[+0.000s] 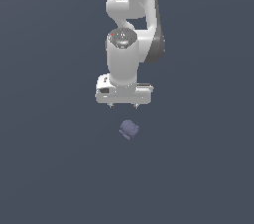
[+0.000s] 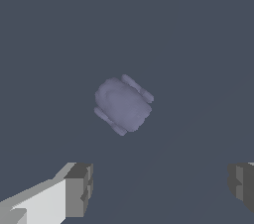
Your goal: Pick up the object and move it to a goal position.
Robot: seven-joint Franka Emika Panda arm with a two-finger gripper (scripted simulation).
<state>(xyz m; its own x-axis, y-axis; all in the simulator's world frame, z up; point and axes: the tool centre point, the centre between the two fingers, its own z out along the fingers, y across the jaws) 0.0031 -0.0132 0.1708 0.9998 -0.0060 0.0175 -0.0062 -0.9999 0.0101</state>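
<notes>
Object [image 1: 129,129], purple-blue and lumpy, lies alone on the tabletop [image 1: 44,168], just nearer than the end effector [image 1: 123,105], whose fingers [image 2: 79,190] are spread, gripping nothing.

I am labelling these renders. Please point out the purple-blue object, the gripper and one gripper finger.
object [image 1: 129,129]: exterior view, middle of its lumpy body.
gripper [image 1: 123,105]: exterior view, midway between the fingertips.
fingers [image 2: 79,188]: wrist view, dark pad face.
</notes>
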